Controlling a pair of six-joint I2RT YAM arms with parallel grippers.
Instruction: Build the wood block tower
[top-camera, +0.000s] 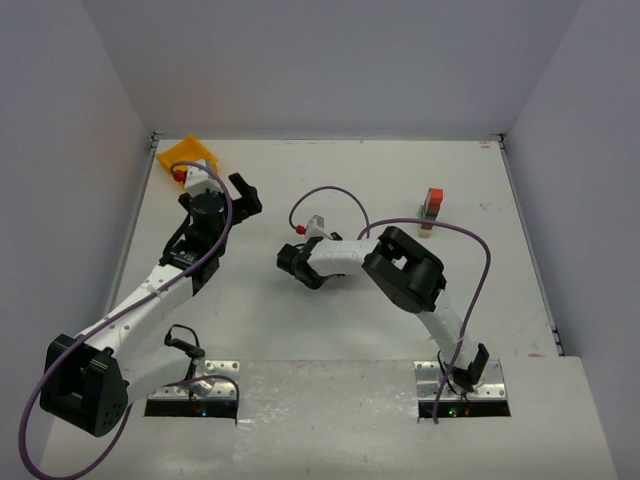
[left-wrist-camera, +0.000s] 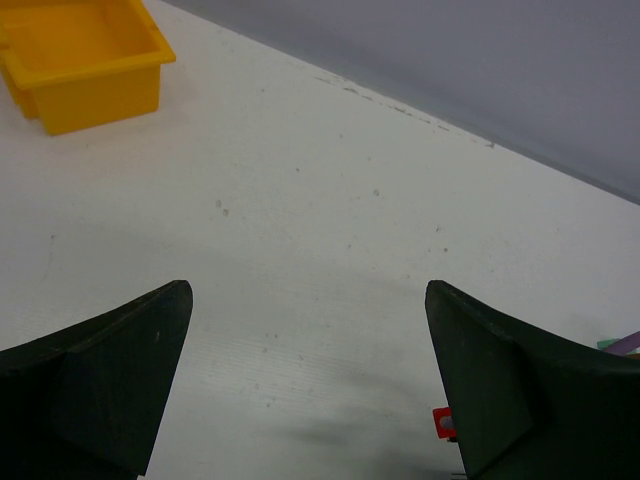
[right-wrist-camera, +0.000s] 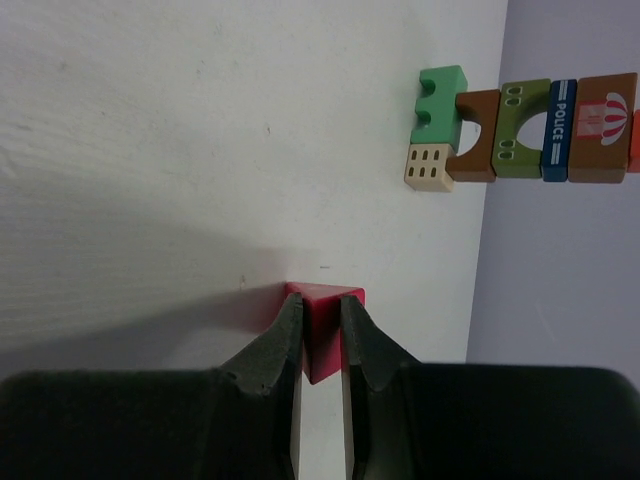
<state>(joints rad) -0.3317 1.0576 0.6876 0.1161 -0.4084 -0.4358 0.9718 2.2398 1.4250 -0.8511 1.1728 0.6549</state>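
The wood block tower (top-camera: 432, 208) stands at the table's back right. In the right wrist view the tower (right-wrist-camera: 520, 128) lies sideways across the frame: green and pale blocks at its base, then a brown arch, a green arch, a blue block, a brown block and an orange-red end. My right gripper (right-wrist-camera: 320, 300) is shut on a magenta wedge block (right-wrist-camera: 325, 335), low over the table. From above, the right gripper (top-camera: 289, 262) sits mid-table, well left of the tower. My left gripper (top-camera: 247, 196) hangs open and empty near the back left, its fingers (left-wrist-camera: 120, 385) wide apart.
A yellow bin (top-camera: 189, 158) sits in the back left corner; the left wrist view shows the yellow bin (left-wrist-camera: 82, 55) at upper left. White walls close the table on three sides. Purple cables loop over both arms.
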